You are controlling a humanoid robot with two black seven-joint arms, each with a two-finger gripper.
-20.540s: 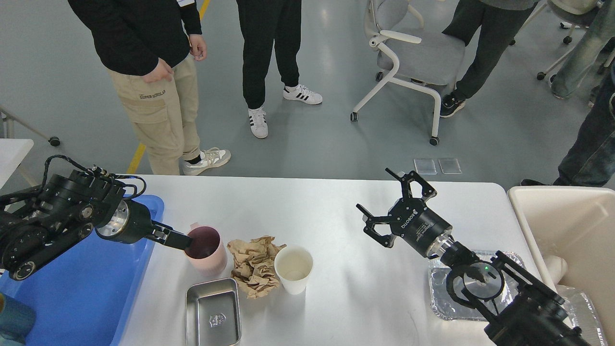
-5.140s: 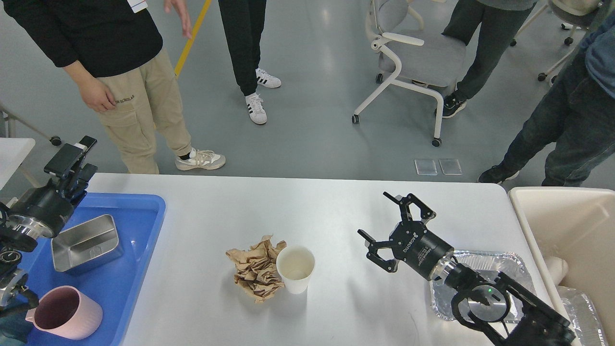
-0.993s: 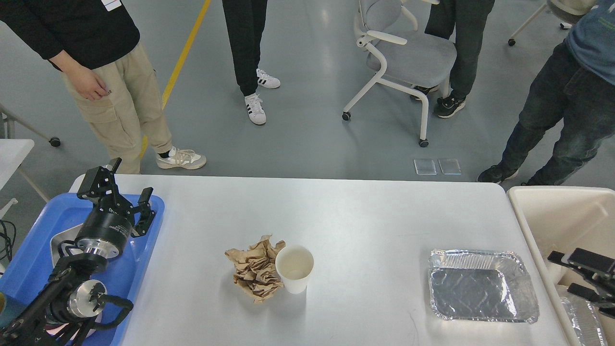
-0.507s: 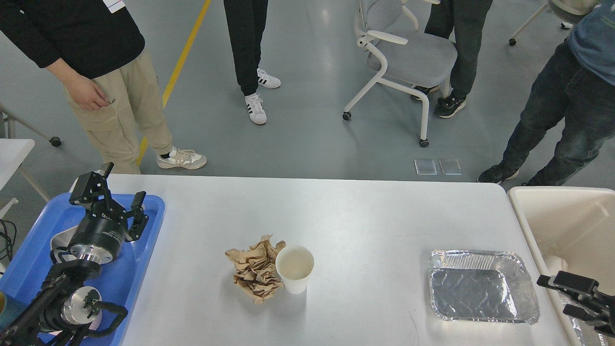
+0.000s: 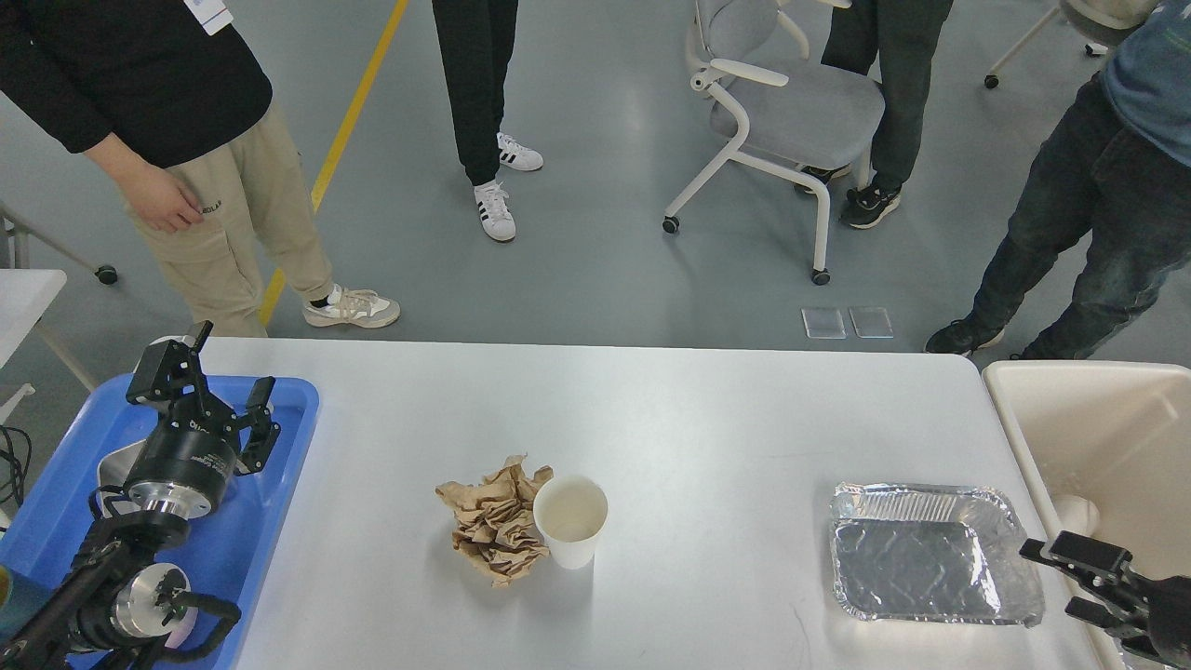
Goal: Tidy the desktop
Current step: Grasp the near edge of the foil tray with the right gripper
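The white desktop [image 5: 698,419] holds a crumpled brown paper [image 5: 491,532] with a white paper cup [image 5: 569,521] touching its right side, near the middle. A foil tray [image 5: 930,558] lies empty at the front right. My left gripper [image 5: 212,377] hovers open and empty over the blue tray [image 5: 274,484] at the left edge. My right gripper [image 5: 1050,577] comes in at the lower right, open and empty, just right of the foil tray's corner.
A metal tin [image 5: 113,462] lies in the blue tray, mostly hidden by my left arm. A cream bin [image 5: 1098,419] stands off the right end. People and a grey office chair [image 5: 791,102] stand beyond the far edge.
My right gripper has slid left from the bin toward the foil tray. My left gripper has drifted slightly left and toward the front over the blue tray. Paper, cup and foil tray have stayed put.
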